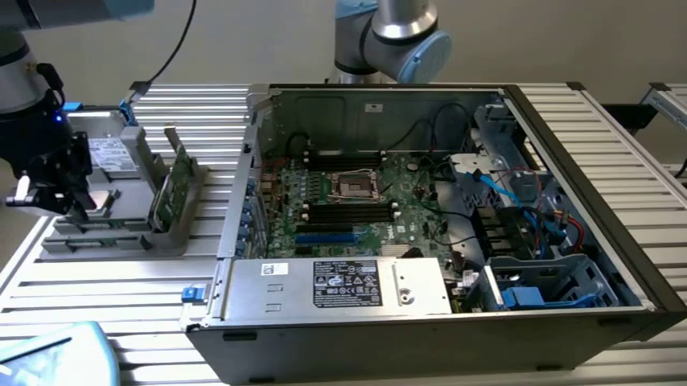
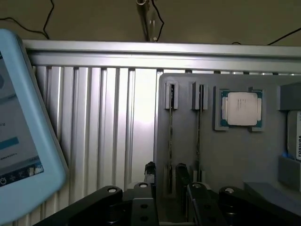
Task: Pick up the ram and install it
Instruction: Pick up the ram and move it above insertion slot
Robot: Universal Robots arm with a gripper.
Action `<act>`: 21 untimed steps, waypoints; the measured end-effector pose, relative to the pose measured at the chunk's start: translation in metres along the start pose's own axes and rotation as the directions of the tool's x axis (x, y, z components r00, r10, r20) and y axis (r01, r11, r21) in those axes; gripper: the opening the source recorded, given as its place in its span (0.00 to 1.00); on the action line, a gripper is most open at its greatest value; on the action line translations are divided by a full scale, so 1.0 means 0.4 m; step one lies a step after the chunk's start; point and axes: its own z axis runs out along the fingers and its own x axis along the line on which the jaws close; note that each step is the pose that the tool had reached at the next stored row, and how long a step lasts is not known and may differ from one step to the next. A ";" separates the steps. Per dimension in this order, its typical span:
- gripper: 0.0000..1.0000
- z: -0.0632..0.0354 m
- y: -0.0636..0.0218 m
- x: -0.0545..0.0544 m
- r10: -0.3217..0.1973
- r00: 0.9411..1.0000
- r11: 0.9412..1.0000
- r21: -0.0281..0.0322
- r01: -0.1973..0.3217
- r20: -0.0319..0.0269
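Gripper (image 1: 70, 207) is hanging low over the front part of the gray holder (image 1: 118, 241) at the exterior view's left, well apart from the open computer case (image 1: 429, 342).

In the wrist view the two black fingers (image 2: 149, 170) are standing apart, a narrow gap between them. The ram (image 2: 170, 136) is sitting edge-on in the holder slot nearest the holder's edge and is running right into that gap. Cannot tell if the pads are touching it, and nothing is being lifted. A second thin edge-on stick (image 2: 199, 136) is sitting in the next slot, just beside the first and outside the gripper. The square silver processor chip (image 2: 241, 107) is lying flat in its pocket further along the holder.

In the exterior view a larger green card (image 1: 177, 189) is standing upright in the holder on the side nearest the case. Inside the case the motherboard (image 1: 355, 201) is lying exposed, with black memory slots (image 1: 346, 211) near the socket. A silver power supply (image 1: 333, 285) is sitting along the case's near wall. A light blue tablet (image 2: 19, 141) is lying on the slatted metal table (image 2: 94, 132) beside the holder.
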 end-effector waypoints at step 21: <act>0.31 0.092 0.007 -0.003 -0.057 0.998 0.998 0.005 0.056 0.023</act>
